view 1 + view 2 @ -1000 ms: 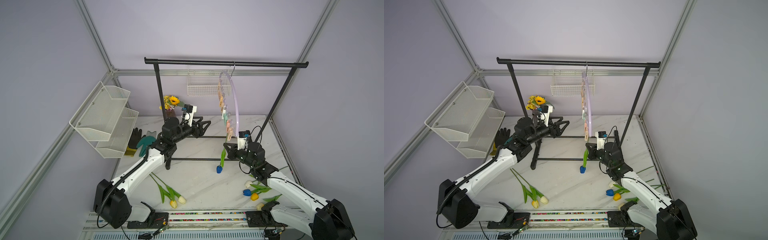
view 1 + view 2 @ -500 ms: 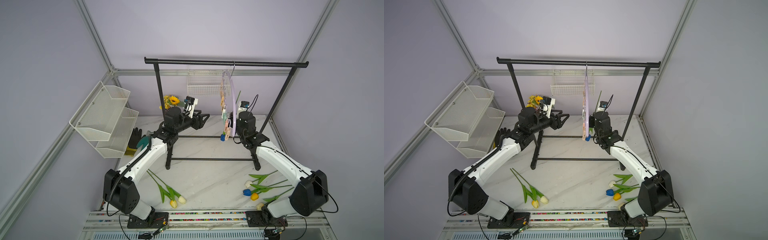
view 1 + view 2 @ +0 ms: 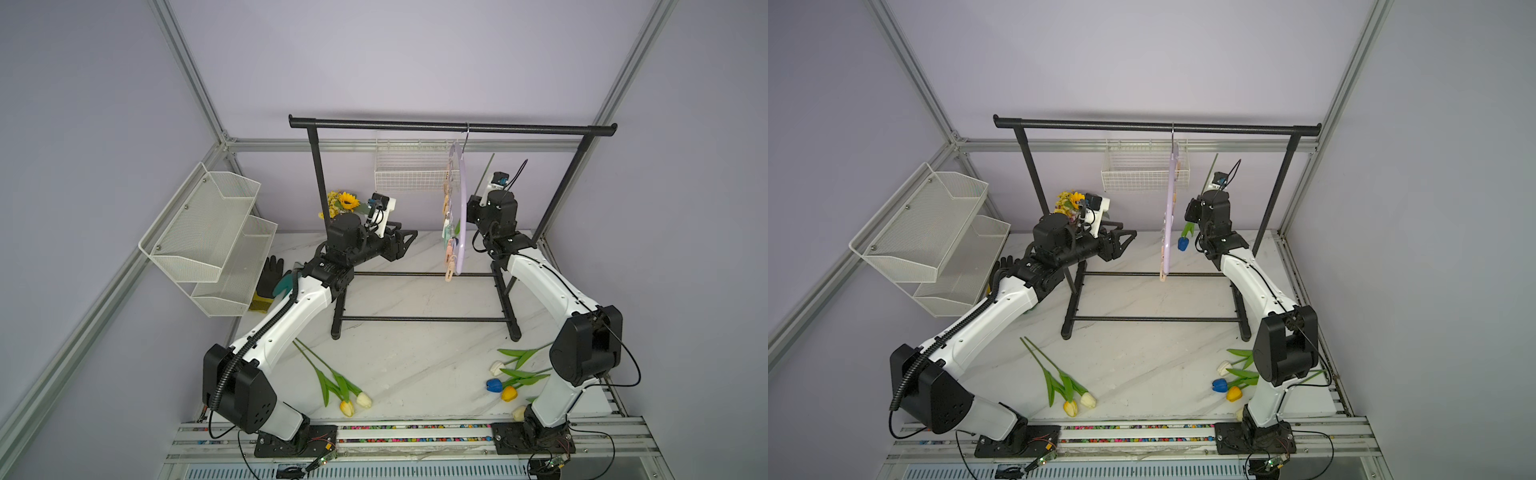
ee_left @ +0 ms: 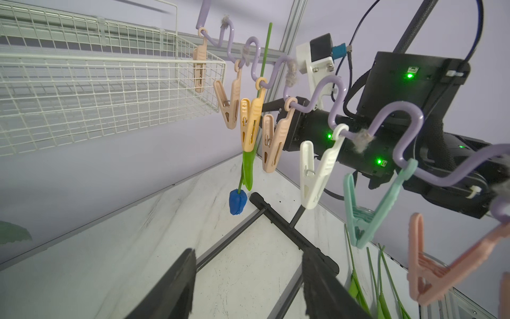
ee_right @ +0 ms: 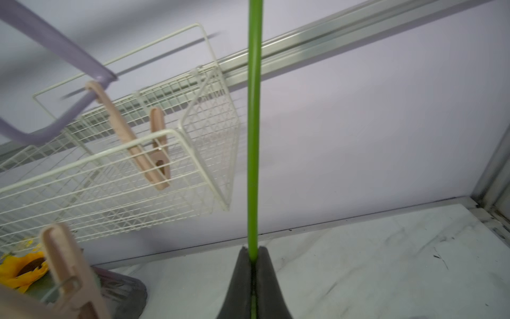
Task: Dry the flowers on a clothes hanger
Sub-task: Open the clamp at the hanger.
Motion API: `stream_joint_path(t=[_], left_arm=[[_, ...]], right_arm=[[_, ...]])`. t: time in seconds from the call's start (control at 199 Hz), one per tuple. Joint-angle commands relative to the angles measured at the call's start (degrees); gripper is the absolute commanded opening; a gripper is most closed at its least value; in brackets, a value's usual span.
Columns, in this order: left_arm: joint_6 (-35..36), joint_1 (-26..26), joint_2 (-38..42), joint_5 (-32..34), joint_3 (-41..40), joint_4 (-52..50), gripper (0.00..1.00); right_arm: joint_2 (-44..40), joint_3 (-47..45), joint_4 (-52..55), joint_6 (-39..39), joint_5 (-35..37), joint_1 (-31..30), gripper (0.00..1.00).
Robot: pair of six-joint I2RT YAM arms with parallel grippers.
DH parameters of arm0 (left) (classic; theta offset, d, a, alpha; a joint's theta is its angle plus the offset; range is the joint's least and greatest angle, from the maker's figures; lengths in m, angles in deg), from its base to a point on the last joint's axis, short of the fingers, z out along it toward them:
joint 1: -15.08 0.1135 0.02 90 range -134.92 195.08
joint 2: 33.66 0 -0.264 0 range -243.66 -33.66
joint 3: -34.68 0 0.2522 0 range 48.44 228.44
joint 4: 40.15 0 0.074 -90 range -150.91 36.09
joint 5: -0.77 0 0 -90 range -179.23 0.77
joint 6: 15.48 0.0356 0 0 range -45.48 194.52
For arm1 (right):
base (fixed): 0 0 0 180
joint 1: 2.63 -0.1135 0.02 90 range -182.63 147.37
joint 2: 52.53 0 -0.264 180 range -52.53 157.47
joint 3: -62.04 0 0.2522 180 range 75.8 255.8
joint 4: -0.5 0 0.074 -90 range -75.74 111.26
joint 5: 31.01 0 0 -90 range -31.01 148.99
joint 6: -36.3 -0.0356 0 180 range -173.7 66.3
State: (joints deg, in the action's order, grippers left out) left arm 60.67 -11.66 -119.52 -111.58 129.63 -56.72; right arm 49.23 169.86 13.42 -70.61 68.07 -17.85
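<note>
The lilac clothes hanger (image 3: 459, 216) (image 3: 1170, 208) hangs by its hook from the black rack, with pastel pegs (image 4: 249, 124) along it. My right gripper (image 3: 1192, 212) (image 5: 253, 252) is shut on the green stem (image 5: 254, 138) of a blue tulip (image 3: 1182, 243) (image 4: 238, 201). It holds the tulip head-down just behind the pegs. My left gripper (image 3: 405, 241) (image 4: 248, 256) stands open and empty, a short way from the hanger on its other side. More flowers lie on the table: a yellow and a cream one (image 3: 347, 407) at the front left, several (image 3: 493, 384) at the front right.
The black garment rack (image 3: 453, 126) spans the back, its feet on the marble table (image 3: 415, 365). A white wire basket (image 3: 411, 178) hangs on the back wall and a wire shelf (image 3: 208, 232) on the left. A sunflower bouquet (image 3: 345, 201) and gloves (image 3: 270, 278) are at the back left.
My right arm has lifted the blue tulip from low over the table up beside the hanger's pegs. My left gripper has risen a little and is still open.
</note>
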Motion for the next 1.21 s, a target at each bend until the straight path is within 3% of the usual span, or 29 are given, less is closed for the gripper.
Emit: stream_joint_path(t=[0.0, 0.332, 0.779, 1.201], left_arm=[[1.02, 0.11, 2.82, -0.59, 1.01, -0.04, 0.62], [1.28, 0.11, 4.09, -2.54, 1.19, -1.58, 0.62], [6.92, 0.41, 4.48, -0.55, 4.68, -9.02, 0.62], [7.35, 5.03, 1.18, -0.29, 9.64, -4.7, 0.58]], right_arm=[[2.49, 4.35, -3.17, 2.67, -9.43, -0.34, 0.0], [8.88, 16.39, 4.06, 3.19, -22.89, -0.5, 0.0], [9.86, 18.0, 3.22, 3.07, -41.29, -0.42, 0.0], [13.56, 23.51, 5.56, 0.97, -48.78, -0.34, 0.0]])
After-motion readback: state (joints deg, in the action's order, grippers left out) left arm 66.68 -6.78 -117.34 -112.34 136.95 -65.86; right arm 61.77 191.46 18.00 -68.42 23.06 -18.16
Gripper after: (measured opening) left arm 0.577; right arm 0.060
